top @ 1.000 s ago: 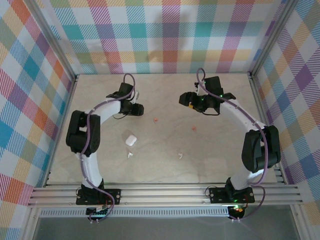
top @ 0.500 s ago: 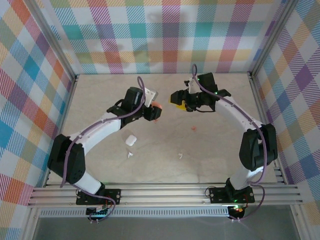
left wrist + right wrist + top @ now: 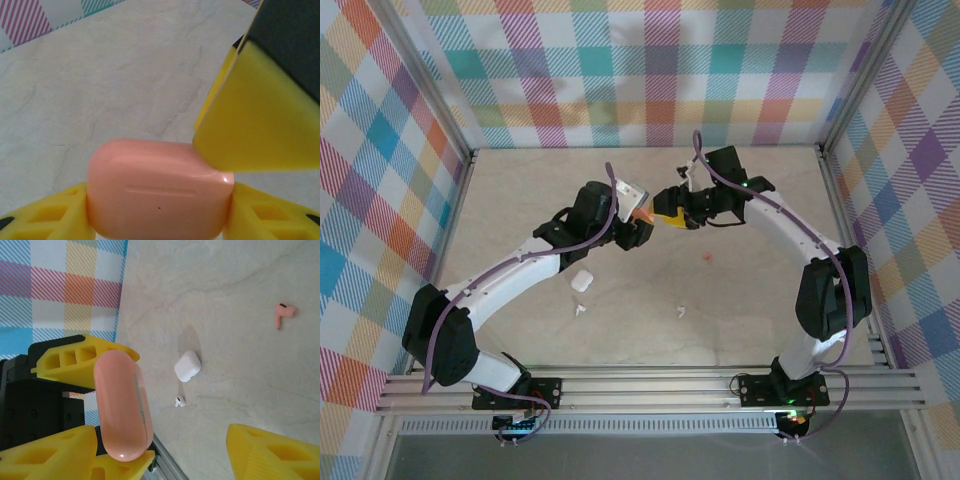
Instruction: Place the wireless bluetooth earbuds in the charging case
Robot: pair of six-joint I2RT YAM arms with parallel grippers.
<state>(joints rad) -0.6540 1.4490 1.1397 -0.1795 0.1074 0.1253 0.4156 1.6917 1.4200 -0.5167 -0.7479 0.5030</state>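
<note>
Two white earbuds (image 3: 580,310) lie loose on the marbled tabletop (image 3: 750,300) nearest the bases, a glossy white case (image 3: 582,280) just beyond, two salmon earbuds (image 3: 707,257) further right. Farther back, left gripper (image 3: 638,220) pinches the smooth, pebble-shaped pink case (image 3: 642,212). Right gripper (image 3: 666,208), spread wide, has edged in beside it since a moment ago.

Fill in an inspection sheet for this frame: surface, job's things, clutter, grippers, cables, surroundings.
Surface: pale marbled table.
Job's things: pink case closed, held off the table; white case closed, on the table; two white buds and two pink buds lying loose.
Clutter: nothing seen.
Grippers: left gripper shut on the pink case; right gripper open, one finger at the case's top corner.
Cables: a purple cable along each arm, clear of the things.
Surroundings: plaid walls, aluminium frame.
</note>
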